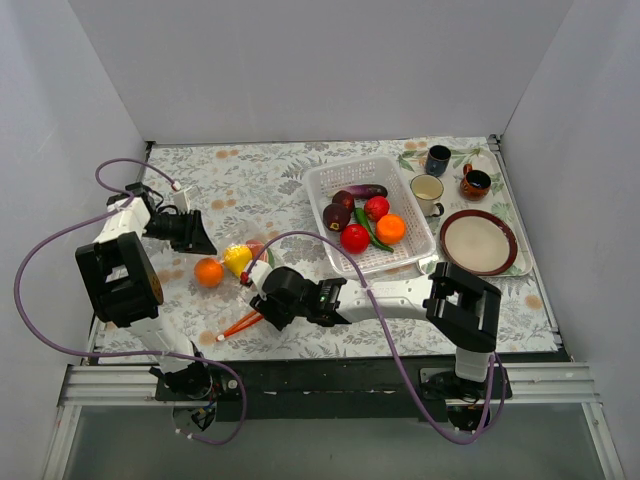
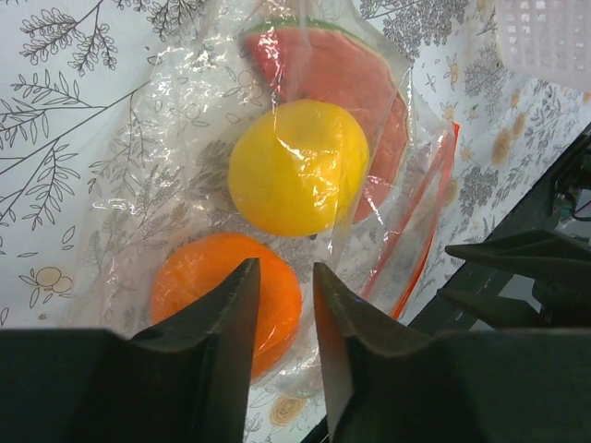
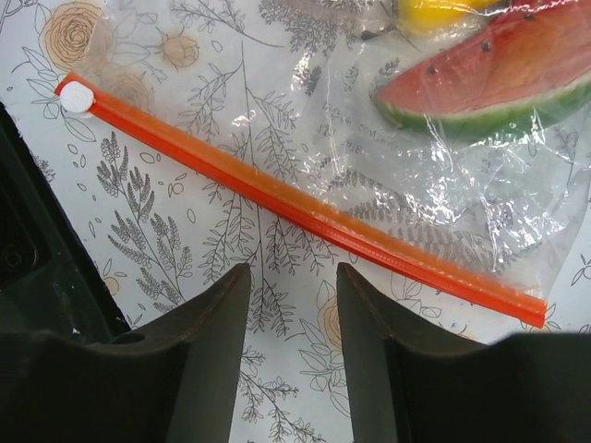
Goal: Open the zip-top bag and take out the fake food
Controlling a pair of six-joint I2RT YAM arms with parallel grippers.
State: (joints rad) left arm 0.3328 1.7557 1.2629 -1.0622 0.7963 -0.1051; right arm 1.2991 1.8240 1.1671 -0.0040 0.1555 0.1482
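Observation:
The clear zip-top bag (image 1: 232, 268) lies flat on the table at left centre. An orange ball (image 1: 208, 272), a yellow ball (image 1: 237, 258) and a watermelon slice (image 3: 489, 78) are inside it. Its red-orange zip strip (image 3: 295, 208) looks shut, with a white slider (image 3: 76, 97) at one end. My left gripper (image 2: 286, 268) is open over the bag's closed end, above the orange ball (image 2: 194, 286), with the yellow ball (image 2: 295, 166) beyond. My right gripper (image 3: 294, 272) is open and empty, low over the table just short of the strip.
A white perforated basket (image 1: 330, 175) at centre right holds eggplants, red balls, an orange and a green pepper. Behind and to its right, a tray (image 1: 510, 215) carries three mugs and a plate (image 1: 478, 242). Grey walls enclose the table.

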